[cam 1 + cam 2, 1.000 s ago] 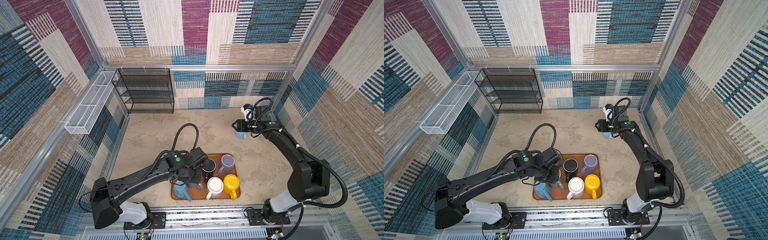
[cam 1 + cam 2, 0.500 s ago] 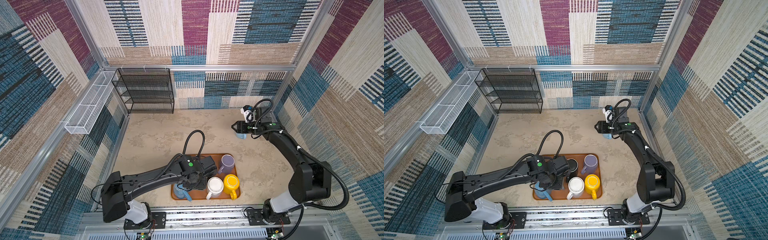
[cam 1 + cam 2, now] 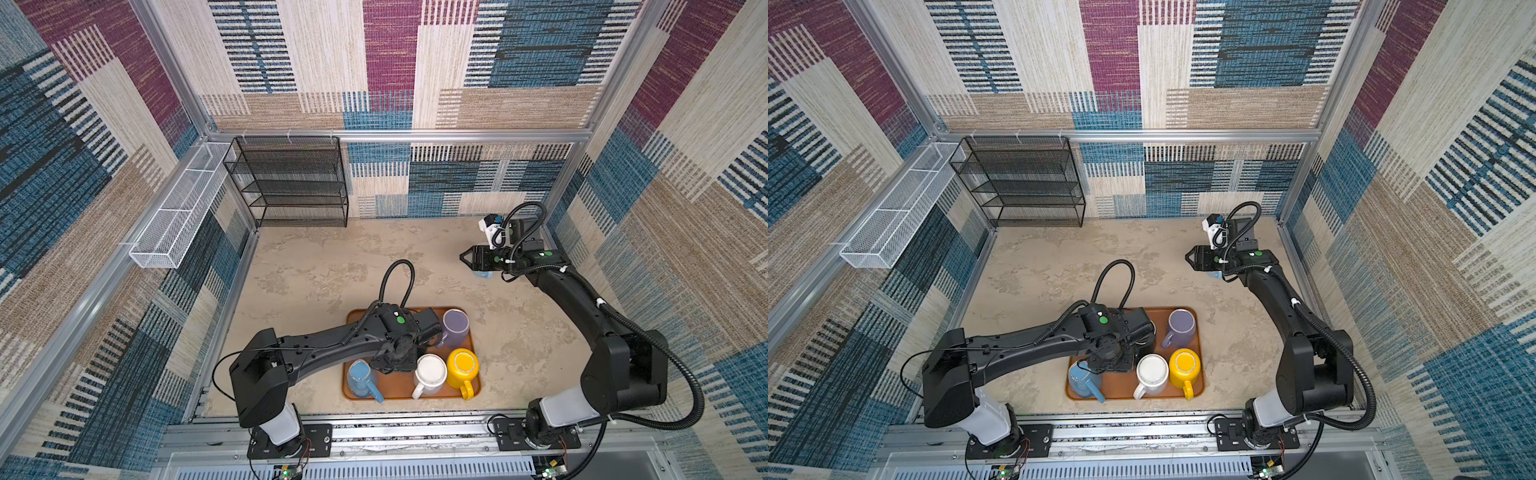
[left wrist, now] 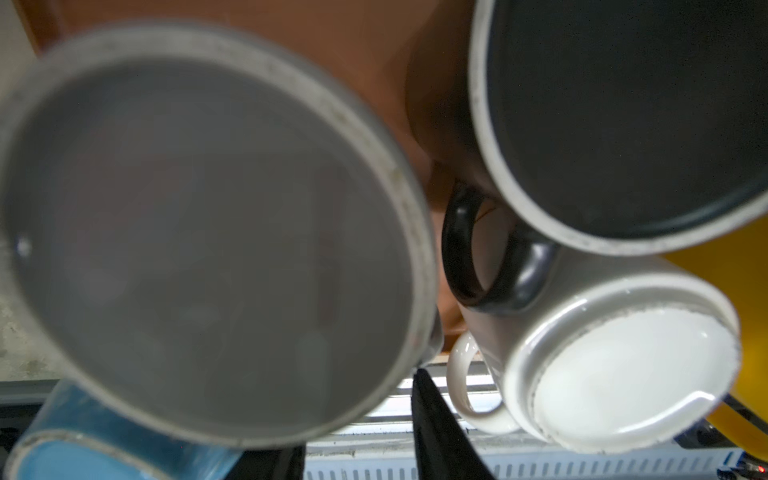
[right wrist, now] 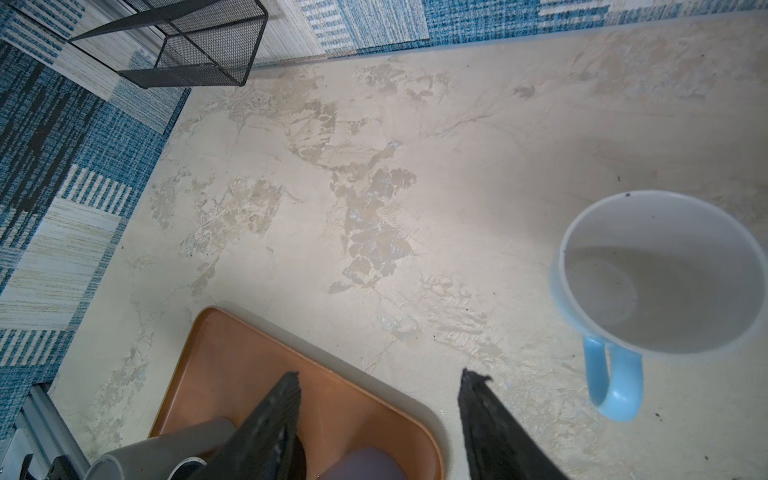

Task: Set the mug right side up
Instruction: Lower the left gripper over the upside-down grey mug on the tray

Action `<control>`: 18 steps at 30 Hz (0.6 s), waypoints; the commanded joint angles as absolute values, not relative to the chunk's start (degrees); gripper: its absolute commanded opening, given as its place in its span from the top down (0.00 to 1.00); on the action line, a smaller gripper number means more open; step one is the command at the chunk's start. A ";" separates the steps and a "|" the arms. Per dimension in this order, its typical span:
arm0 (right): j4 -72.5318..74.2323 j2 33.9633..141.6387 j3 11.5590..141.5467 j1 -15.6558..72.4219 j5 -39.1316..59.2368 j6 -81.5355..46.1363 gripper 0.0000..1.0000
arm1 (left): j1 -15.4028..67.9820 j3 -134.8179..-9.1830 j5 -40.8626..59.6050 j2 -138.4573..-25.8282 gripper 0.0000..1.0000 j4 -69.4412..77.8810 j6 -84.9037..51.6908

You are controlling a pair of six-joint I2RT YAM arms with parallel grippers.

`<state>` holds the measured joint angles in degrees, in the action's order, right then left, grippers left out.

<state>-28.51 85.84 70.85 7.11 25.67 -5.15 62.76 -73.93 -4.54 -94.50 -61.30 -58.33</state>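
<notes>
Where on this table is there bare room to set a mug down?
Widest bare patch: tabletop between the black rack and the tray. A narrower strip lies between tray and right arm. Crowded: the tray, full of mugs under the left arm; the light blue mug stands back right.

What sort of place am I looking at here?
Most likely a robot training cell, not a real kitchen: two arms mounted on a rail, patterned walls on a metal frame boxing in the table, and a tray of mugs laid out for practice.
</notes>
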 commanded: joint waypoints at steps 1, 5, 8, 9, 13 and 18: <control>-27.41 85.52 71.02 7.21 25.30 -5.36 0.36 | 62.00 -73.99 -7.03 -95.26 0.62 -62.27 -56.31; -27.59 85.56 71.28 7.26 25.20 -5.39 0.36 | 59.80 -72.59 -6.58 -94.97 0.62 -60.06 -54.32; -27.94 85.60 71.37 7.29 24.83 -5.32 0.36 | 57.86 -70.52 -5.74 -93.85 0.63 -58.85 -52.91; -28.02 85.69 71.39 7.29 24.67 -5.28 0.36 | 57.15 -69.80 -5.50 -93.42 0.63 -58.59 -52.35; -28.34 85.69 71.73 7.29 24.34 -5.28 0.36 | 54.03 -67.78 -5.31 -91.15 0.63 -57.88 -49.36; -28.65 85.15 71.55 7.38 23.40 -5.64 0.36 | 53.06 -67.49 -4.92 -89.21 0.63 -57.24 -47.40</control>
<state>-28.64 85.80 71.26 7.27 24.84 -5.15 53.23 -67.59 -4.71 -89.95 -57.91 -50.00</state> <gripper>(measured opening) 0.638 0.374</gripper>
